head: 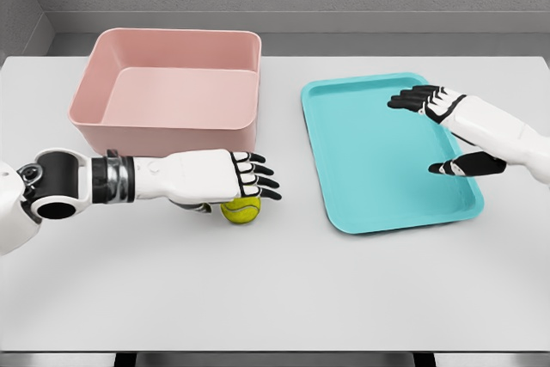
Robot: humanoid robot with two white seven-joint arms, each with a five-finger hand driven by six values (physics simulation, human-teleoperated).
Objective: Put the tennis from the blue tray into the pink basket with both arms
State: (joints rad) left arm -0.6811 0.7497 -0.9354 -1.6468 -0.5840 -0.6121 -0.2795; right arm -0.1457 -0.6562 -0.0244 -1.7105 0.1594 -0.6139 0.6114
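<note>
Resting on the white table [284, 290], near and left of centre, the ball [241, 209] sits just in front of the basket [168, 92] and outside the tray [387, 152]. The left hand [236, 176] lies over the ball with fingers extended flat; whether the thumb beneath touches the ball cannot be told. To the right, the right hand [447, 131] hovers over the tray's right side, fingers spread wide, thumb apart, holding nothing. Farthest back on the left stands the basket, its interior bare.
</note>
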